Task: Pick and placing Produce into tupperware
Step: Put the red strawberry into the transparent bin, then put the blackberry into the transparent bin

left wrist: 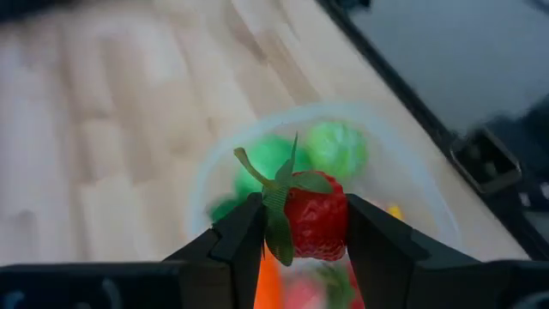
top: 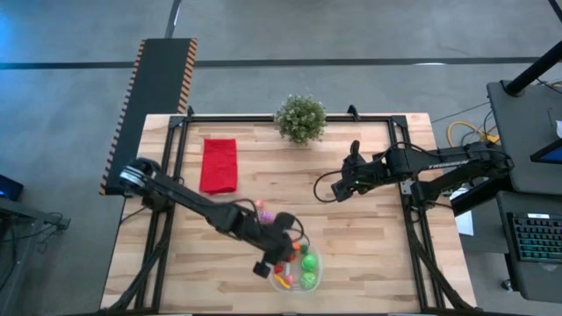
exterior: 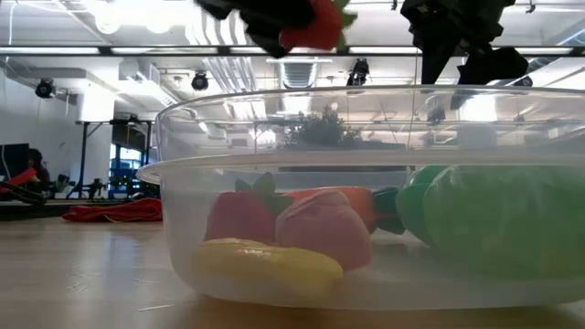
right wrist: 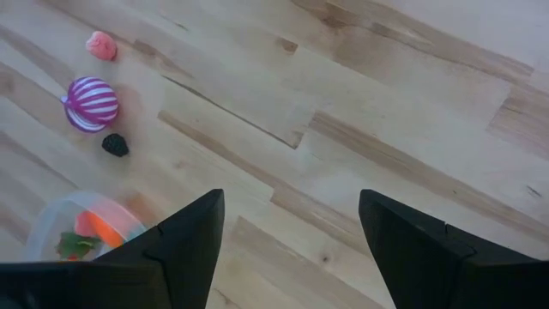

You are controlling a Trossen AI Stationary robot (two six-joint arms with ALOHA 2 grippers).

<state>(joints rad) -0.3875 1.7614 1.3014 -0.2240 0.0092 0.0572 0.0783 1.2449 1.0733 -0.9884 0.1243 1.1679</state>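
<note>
The clear tupperware (top: 300, 272) sits near the table's near edge and fills the low view (exterior: 366, 164). Inside lie two green balls (left wrist: 334, 146), an orange carrot (exterior: 352, 201), a yellow piece (exterior: 265, 260), a pink piece (exterior: 324, 228) and a red piece (exterior: 239, 215). My left gripper (left wrist: 304, 219) hovers over the tub (top: 274, 262), shut on a red toy strawberry (left wrist: 317, 227). On the table behind the tub rest a pink piece (right wrist: 101, 45), a purple striped ball (right wrist: 91, 103) and a dark bumpy piece (right wrist: 115, 144). My right gripper (right wrist: 292, 232) is open over bare wood (top: 336, 190). My left gripper pinches the strawberry's red body (left wrist: 330, 232) between its two fingers (left wrist: 244, 232), one on each side, coming from above and slanting down. The green leaves (left wrist: 274, 184) stick out past the fingertips. The strawberry is lifted clear above the tub's opening (exterior: 315, 23).
A leafy potted plant (top: 300, 118) stands at the table's far edge. A red folded cloth (top: 219, 165) lies at the far left. Bare wood stretches between the tub and my right gripper.
</note>
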